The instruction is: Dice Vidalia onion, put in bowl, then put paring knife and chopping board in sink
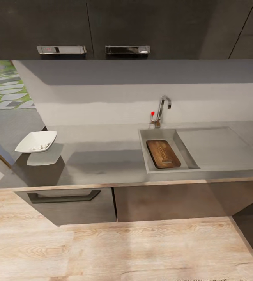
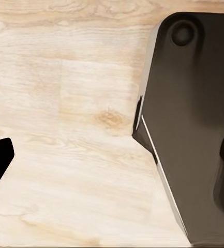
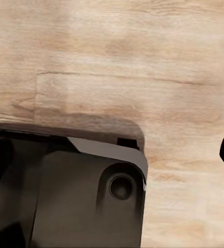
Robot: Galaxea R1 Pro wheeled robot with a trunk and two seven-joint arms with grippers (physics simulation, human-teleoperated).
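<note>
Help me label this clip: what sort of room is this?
A kitchen, most likely: a grey countertop with a steel sink and gooseneck tap, dark cabinets above, and a chopping board lying in the basin.

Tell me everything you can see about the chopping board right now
The chopping board is a dark brown, wood-grained rectangle with rounded corners and a narrow handle slot near its front end. It lies flat inside the sink basin, long side running front to back, slightly angled, below the chrome tap. No gripper touches it, and nothing appears to lie on it. The knife cannot be made out.
</note>
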